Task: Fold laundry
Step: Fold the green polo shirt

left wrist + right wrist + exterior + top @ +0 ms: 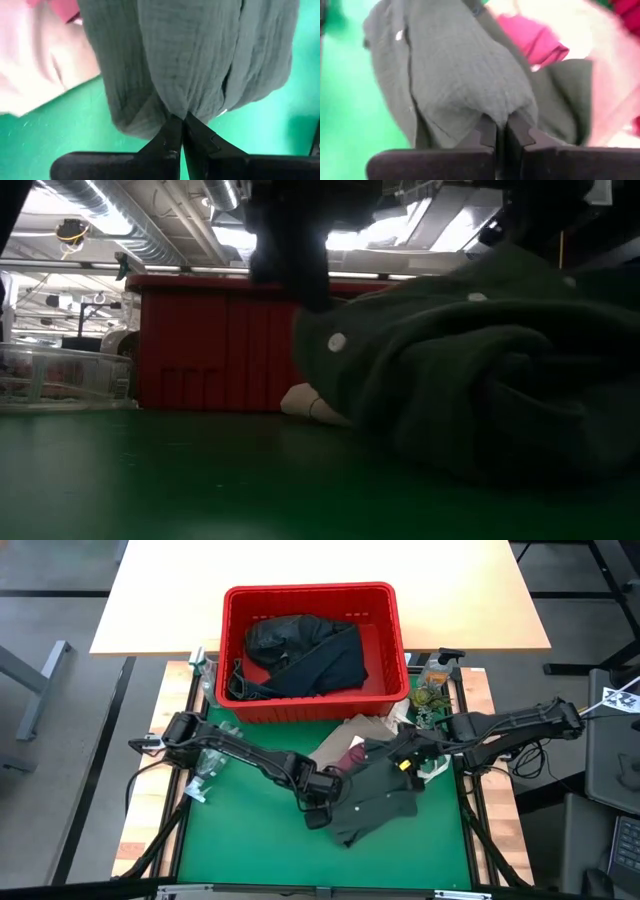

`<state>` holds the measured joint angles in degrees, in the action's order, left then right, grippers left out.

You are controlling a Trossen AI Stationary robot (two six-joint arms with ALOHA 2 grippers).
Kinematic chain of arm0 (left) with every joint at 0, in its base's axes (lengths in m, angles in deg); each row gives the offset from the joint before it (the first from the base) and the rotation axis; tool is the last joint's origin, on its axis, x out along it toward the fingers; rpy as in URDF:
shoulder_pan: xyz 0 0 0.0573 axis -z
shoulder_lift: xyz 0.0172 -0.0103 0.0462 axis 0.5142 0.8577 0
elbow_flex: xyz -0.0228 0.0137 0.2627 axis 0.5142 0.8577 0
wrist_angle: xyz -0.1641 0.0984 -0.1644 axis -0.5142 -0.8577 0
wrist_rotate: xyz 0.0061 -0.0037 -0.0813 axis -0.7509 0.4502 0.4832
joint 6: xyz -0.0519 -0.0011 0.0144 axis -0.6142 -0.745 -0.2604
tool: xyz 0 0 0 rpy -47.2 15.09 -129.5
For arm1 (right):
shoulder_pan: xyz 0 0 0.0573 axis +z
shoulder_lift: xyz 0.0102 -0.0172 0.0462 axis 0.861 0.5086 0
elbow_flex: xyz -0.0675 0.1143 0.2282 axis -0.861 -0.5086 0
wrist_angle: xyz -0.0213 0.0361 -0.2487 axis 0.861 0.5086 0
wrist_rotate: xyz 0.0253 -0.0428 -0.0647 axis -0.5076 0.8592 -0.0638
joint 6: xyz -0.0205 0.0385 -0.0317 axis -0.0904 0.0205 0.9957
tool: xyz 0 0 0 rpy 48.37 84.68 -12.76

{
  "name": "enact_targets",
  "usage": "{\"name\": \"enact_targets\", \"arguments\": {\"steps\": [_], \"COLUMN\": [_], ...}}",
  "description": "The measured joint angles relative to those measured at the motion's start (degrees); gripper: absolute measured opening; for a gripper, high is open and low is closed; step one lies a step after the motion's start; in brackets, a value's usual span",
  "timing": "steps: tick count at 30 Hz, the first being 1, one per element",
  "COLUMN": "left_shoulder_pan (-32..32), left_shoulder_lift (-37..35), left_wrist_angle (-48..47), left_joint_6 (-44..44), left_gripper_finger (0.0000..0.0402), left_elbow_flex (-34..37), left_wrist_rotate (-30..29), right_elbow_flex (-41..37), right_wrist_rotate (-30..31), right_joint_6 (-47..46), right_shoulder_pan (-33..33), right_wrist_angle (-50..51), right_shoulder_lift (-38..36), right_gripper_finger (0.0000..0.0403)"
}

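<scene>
On the green mat [250, 850], near the red basket [312, 710], both grippers are pinching the olive shirt [375, 802] (left gripper [181, 122] at its left edge, right gripper [501, 125] at its far-right edge), likely to spread it flat.

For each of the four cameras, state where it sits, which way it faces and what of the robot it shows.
High: overhead, facing down; both arms, olive-green shirt, red basket.
Low: table height, facing level across the mat; shirt, basket, an arm above.
Left wrist: left gripper, jaws pinching shirt.
Right wrist: right gripper, jaws pinching shirt.
Shared: all four show the shirt.
</scene>
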<state>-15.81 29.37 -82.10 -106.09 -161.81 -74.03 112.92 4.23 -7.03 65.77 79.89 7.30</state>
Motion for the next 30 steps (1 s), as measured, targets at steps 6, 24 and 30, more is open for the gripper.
{"name": "enact_targets", "arguments": {"steps": [6, 24, 30], "left_shoulder_pan": [-0.09, -0.46, -0.51], "left_shoulder_lift": [-0.18, 0.55, 0.14], "left_wrist_angle": [-3.28, -3.03, -2.65], "left_joint_6": [-2.64, -2.20, -2.46], "left_gripper_finger": [0.0002, 0.0082, 0.0124], "left_elbow_flex": [0.00, 0.00, 0.00], "left_wrist_rotate": [-2.89, -17.04, -13.86], "right_elbow_flex": [-0.11, -0.15, 0.28], "right_wrist_rotate": [8.43, 18.20, 20.77], "right_joint_6": [0.38, 0.45, 0.48], "right_shoulder_pan": [-0.52, -0.39, -0.39], "right_wrist_angle": [0.44, 1.20, 2.37], "right_shoulder_lift": [2.14, 5.60, 5.46], "right_gripper_finger": [0.0025, 0.0073, 0.0146]}}
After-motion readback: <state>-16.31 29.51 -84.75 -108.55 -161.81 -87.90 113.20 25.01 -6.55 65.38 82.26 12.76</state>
